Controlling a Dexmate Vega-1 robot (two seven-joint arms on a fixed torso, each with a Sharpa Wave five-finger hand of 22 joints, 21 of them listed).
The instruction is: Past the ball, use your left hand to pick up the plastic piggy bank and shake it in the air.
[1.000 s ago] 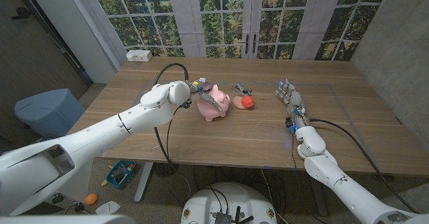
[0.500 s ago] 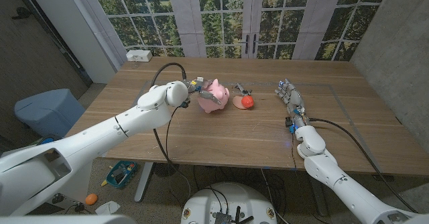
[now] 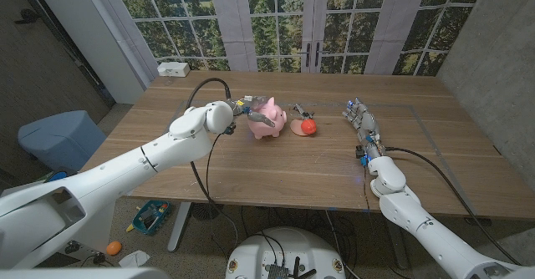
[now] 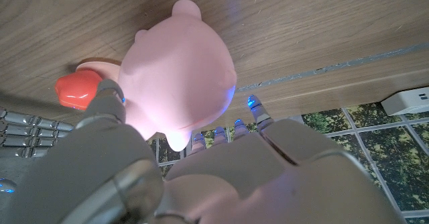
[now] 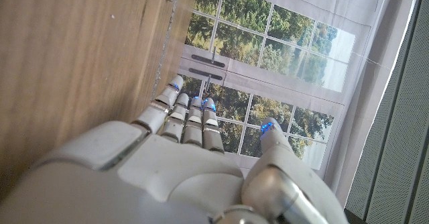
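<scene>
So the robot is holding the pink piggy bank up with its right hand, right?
Not quite. The head view shows the left hand open beside the pink piggy bank, which sits on the table. The right hand holds nothing, its fingers straight, over by the table's right side.

We see the piggy bank point(image 3: 269, 118) standing by the open left hand point(image 3: 247, 112) on the bench point(image 3: 276, 166), near its middle. Just right of it lies the ball point(image 3: 308, 126), on the bench. Well to the right stands the right hand point(image 3: 361, 120). A box point(image 3: 173, 68) sits at the far left corner.
</scene>
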